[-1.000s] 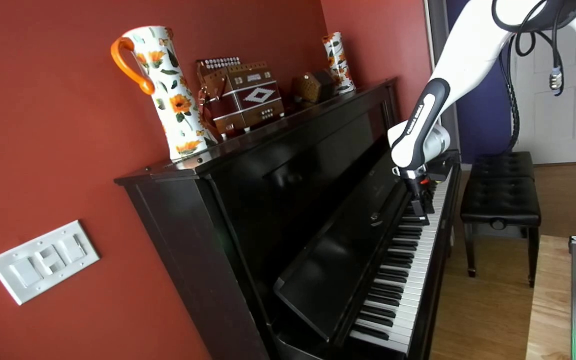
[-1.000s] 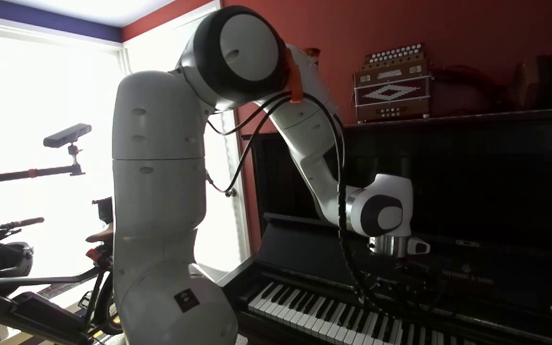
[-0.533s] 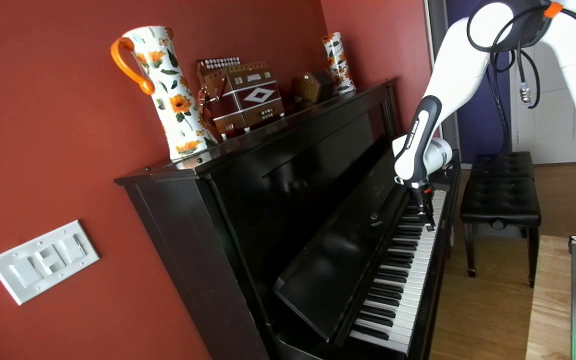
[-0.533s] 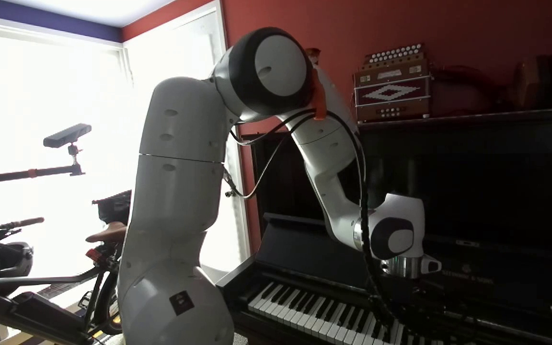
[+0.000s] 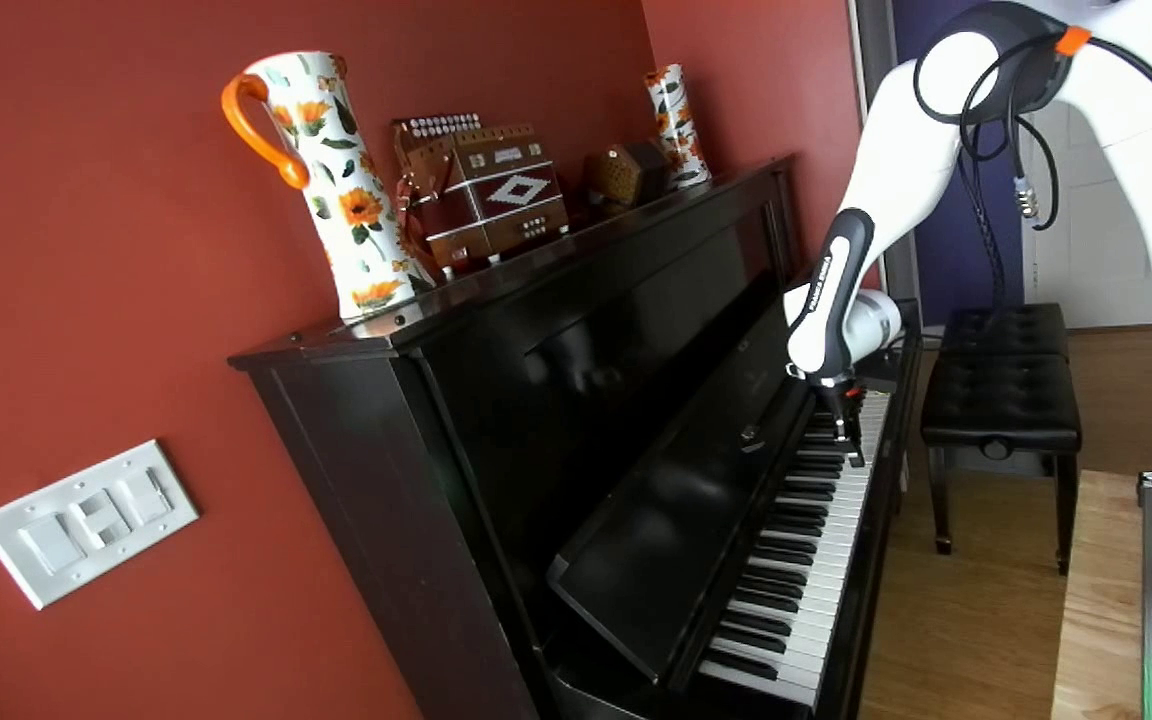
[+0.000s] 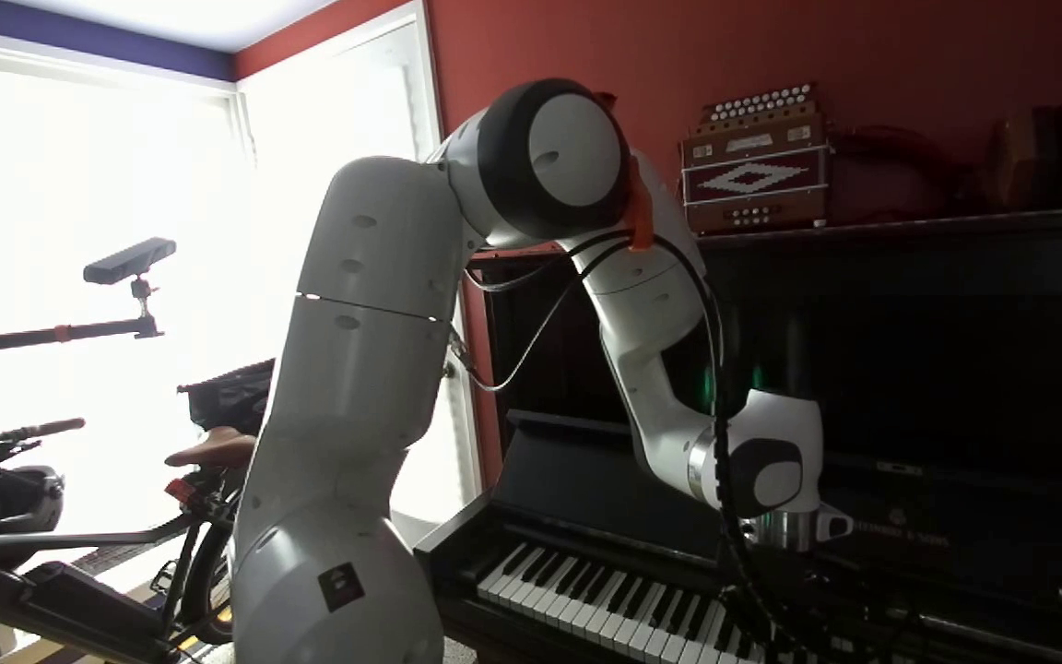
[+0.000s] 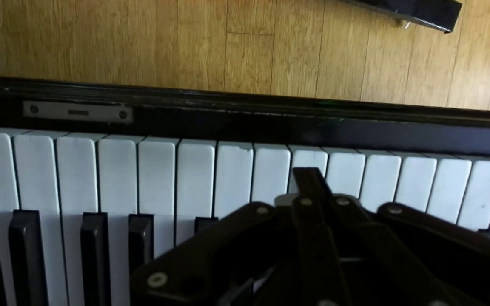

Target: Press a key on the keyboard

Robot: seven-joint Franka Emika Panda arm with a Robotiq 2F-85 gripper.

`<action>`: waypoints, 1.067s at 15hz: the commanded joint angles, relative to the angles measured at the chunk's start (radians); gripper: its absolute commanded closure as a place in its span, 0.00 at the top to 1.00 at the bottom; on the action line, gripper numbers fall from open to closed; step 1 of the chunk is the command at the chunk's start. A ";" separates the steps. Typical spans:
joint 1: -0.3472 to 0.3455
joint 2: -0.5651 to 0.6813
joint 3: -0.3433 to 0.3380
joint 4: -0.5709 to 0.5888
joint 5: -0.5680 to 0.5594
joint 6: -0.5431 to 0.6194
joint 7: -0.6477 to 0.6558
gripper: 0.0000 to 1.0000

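- The keyboard [image 5: 826,560], a long row of narrow white keys with shorter raised black ones, lies below the end effector [image 7: 311,182]; its long axis runs out to both sides of it in the wrist view, sloping slightly down to the right.
- Each key points across that axis: the white front ends lie ahead of the end effector's tips, the black keys back toward its body.
- The end effector's black fingers [image 7: 313,221] are together, aimed down at the white keys; whether they touch one I cannot tell.
- In the wrist view the end effector itself hides the keys behind its tips; in an exterior view a braided black cable [image 6: 725,480] hangs across some keys beside it.
- Ahead of the tips runs a black wooden front rail [image 7: 228,114], with a small metal plate [image 7: 79,111] ahead and left.
- On the end effector's other side rises the slanted black panel [image 5: 676,510] of the glossy black upright piano [image 5: 636,330].
- Above and well apart from it, on the piano top, stand a brown button accordion [image 5: 501,200] and a tall white flowered pitcher [image 5: 346,190].
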 commanded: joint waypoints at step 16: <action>-0.070 0.106 0.054 0.061 -0.004 0.071 -0.049 0.00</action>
